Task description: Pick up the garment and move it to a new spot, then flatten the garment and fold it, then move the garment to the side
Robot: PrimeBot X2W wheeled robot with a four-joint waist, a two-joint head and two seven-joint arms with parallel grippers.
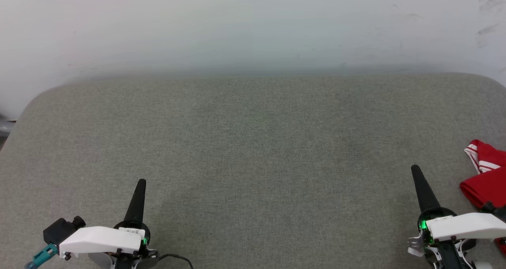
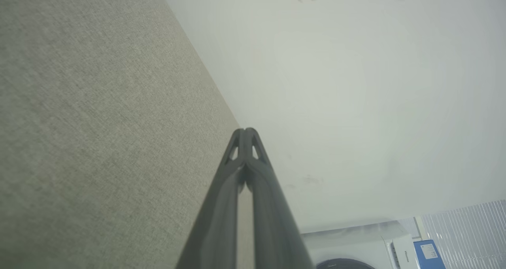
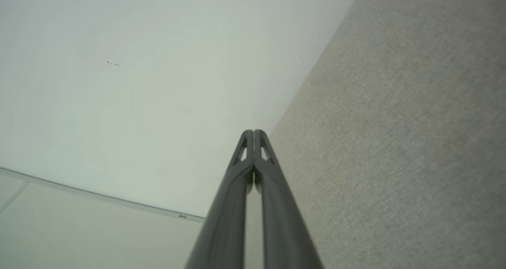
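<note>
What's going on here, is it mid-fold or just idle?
Nothing is being handled right now. Both arms sit low over the grey padded surface. The left gripper and right gripper are shut and hold nothing. The red and white garment lies at the surface's right edge, to the right of the right gripper and clear of its fingers. It is partly cut off by the frame, so I cannot tell whether it is folded.

Red garment (image 1: 484, 190) with white stripes; heathered grey fabric surface (image 1: 253, 162); plain off-white wall (image 1: 253, 23), faintly scuffed.
</note>
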